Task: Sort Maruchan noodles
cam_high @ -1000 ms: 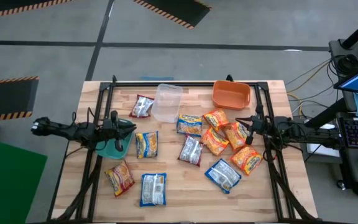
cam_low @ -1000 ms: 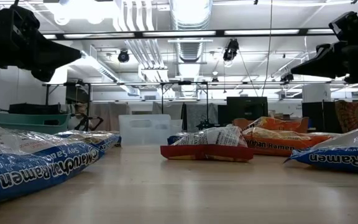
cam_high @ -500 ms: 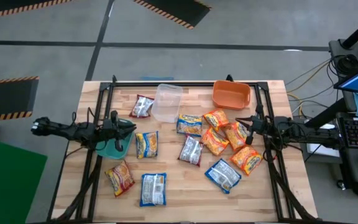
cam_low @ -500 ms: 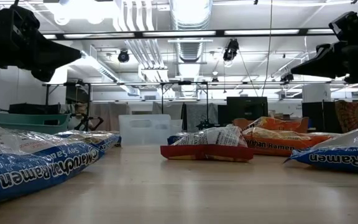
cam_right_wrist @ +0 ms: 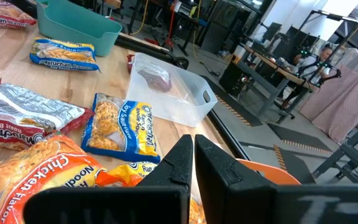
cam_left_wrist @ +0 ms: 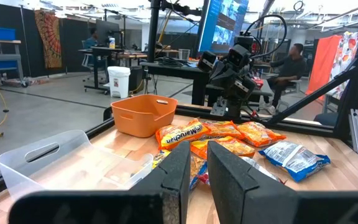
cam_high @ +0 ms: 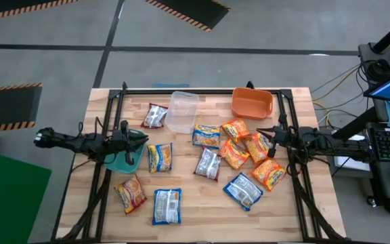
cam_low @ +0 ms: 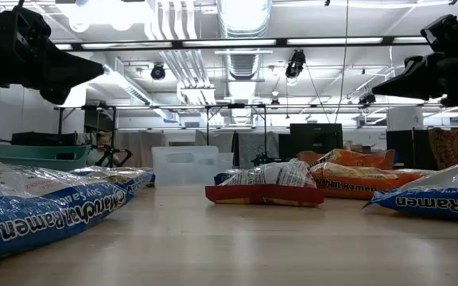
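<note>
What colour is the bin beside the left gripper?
Teal; the bin shows best in the right wrist view.

One camera looks straight down; one sits level on the surface (cam_high: 195, 203); wrist cameras face inward, sharing the clear bin (cam_high: 182, 112).

"maruchan ramen" on a blue packet (cam_low: 50, 216); "chicken noodles" on an orange packet (cam_right_wrist: 30, 173).

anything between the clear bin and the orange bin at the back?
Bare wood between clear bin and orange bin, per the high view; nearest packets lie nearer the front.
</note>
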Controlling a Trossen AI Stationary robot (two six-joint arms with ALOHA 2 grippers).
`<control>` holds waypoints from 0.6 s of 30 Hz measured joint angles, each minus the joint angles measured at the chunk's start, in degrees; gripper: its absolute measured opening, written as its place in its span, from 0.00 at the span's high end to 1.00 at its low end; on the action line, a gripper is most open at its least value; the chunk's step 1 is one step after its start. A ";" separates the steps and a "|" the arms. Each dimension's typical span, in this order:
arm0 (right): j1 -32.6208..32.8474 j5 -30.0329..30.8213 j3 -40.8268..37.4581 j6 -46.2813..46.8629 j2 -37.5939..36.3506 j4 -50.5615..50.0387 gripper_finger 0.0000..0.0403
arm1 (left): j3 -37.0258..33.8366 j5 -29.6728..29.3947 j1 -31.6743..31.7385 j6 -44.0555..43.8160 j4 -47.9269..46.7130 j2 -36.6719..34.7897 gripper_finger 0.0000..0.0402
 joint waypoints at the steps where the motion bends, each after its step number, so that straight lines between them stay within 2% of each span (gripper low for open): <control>1: 0.01 0.00 0.00 0.00 0.00 0.01 0.98 | 0.00 0.01 -0.01 0.00 0.00 -0.01 0.91; 3: 0.00 0.00 0.00 -1.20 0.00 0.03 0.98 | 0.00 -0.01 -0.01 0.00 0.00 -0.02 0.91; 9: 0.02 0.00 0.00 -19.30 -0.02 0.36 0.98 | -0.02 0.00 0.02 0.02 0.10 -0.01 0.91; 13: 0.00 0.00 0.00 -20.75 -0.02 0.42 0.98 | -0.11 0.00 0.02 -2.90 3.14 0.02 0.91; 15: 0.00 -0.08 -0.03 -15.84 0.00 2.43 0.98 | -0.11 -0.02 0.02 -9.51 7.83 -0.02 0.91; 18: 0.02 -0.41 -0.04 10.10 -0.02 8.47 0.98 | -0.11 -0.04 0.02 -15.81 15.04 -0.02 0.91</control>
